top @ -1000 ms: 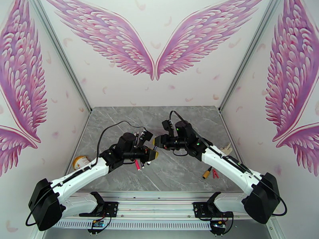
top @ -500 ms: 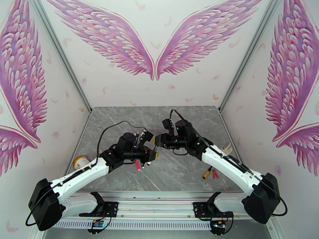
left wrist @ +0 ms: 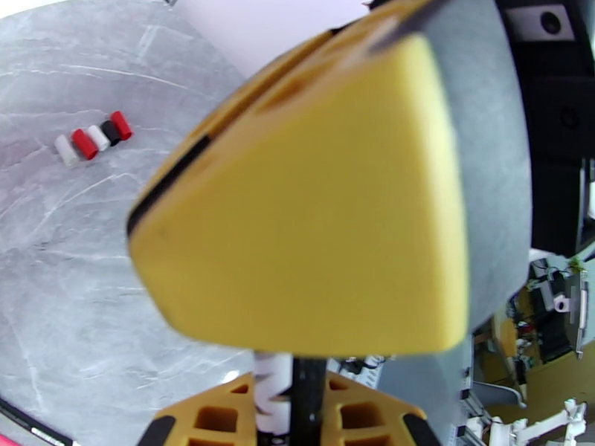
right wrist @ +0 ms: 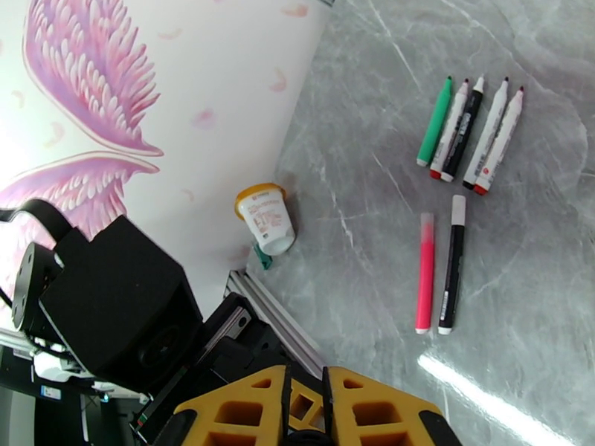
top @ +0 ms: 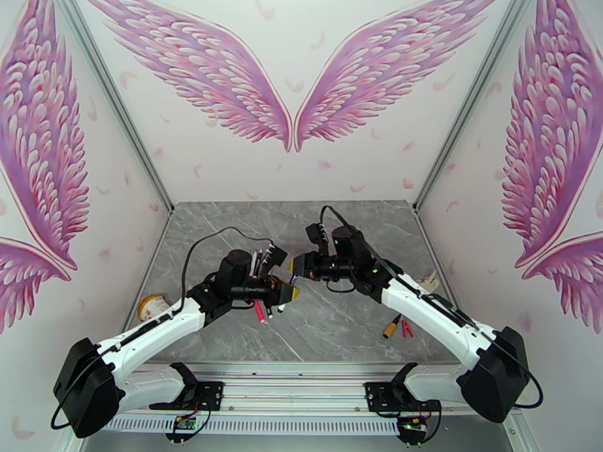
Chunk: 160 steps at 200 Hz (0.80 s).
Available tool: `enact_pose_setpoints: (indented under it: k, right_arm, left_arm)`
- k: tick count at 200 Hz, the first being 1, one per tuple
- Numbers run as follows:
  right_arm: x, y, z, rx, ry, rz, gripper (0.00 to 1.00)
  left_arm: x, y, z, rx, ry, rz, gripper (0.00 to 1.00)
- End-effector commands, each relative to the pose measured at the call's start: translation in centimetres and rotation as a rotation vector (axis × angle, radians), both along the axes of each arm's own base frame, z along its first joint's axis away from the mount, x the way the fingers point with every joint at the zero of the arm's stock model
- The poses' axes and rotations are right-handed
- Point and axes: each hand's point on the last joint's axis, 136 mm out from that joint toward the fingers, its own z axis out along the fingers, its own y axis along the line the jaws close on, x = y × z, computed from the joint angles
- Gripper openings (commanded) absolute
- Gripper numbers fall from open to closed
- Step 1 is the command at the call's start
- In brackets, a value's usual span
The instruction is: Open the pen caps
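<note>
My left gripper [top: 285, 293] is shut on a white-barrelled pen [left wrist: 269, 399], seen between its yellow fingers [left wrist: 208, 418] at the bottom of the left wrist view. My right gripper [top: 295, 267] meets it tip to tip above the table's middle. One right finger [left wrist: 320, 195] covers the pen's far end, so the pen cap is hidden there. In the right wrist view its jaws stand nearly together on a dark thing [right wrist: 305, 437]. Several loose pen caps [left wrist: 93, 139] lie in a row. Several pens [right wrist: 468, 131] lie side by side, with a pink pen [right wrist: 425, 273] and a black-and-white pen [right wrist: 451, 269] below them.
A yogurt cup [top: 153, 305] lies at the table's left edge, also the cup [right wrist: 266, 217] by the wall. A stubby orange-and-black cylinder [top: 391, 327] and a small red item [top: 407, 328] lie right of centre. A white object [top: 430, 282] sits at the right wall.
My right gripper has barely moved at the left gripper's tip, and its jaws are nearly closed. The left arm has barely shifted, still holding the pen.
</note>
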Motion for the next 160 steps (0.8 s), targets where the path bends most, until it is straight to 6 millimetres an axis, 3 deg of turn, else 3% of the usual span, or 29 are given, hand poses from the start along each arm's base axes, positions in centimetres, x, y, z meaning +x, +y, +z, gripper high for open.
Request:
enact_pose_setpoints:
  k: [1,21,41,61,91,110,138,160]
  right_arm:
    - [-1.0,0.6,4.1,0.076,-0.123,0.097,0.08]
    - [0.0,-0.3,3.9,0.027,-0.116,0.017,0.05]
    - [1.4,-1.8,2.3,-0.062,-0.069,-0.110,0.00]
    - [2.4,-3.1,1.2,-0.117,-0.040,-0.202,0.00]
    - [3.1,-4.5,1.0,-0.152,-0.032,-0.289,0.00]
    - [3.4,-5.3,1.2,-0.160,-0.042,-0.321,0.00]
    - [2.6,-4.7,3.3,-0.071,-0.127,-0.235,0.00]
    - [2.0,-4.7,4.7,-0.003,-0.165,-0.169,0.00]
  left_arm:
    - [-0.5,0.3,0.8,-0.010,-0.006,-0.022,0.02]
    - [-0.2,0.6,-0.5,0.124,-0.066,0.040,0.01]
    - [0.3,0.7,-1.1,0.241,-0.158,0.118,0.01]
    - [0.8,1.0,-1.5,0.357,-0.252,0.194,0.01]
    - [0.9,0.9,-1.9,0.461,-0.338,0.242,0.01]
    - [0.4,0.2,-1.7,0.417,-0.308,0.211,0.01]
    - [-1.2,-1.3,-0.3,0.204,-0.173,0.066,0.00]
    - [-1.9,-1.4,1.2,0.072,-0.115,-0.011,0.00]
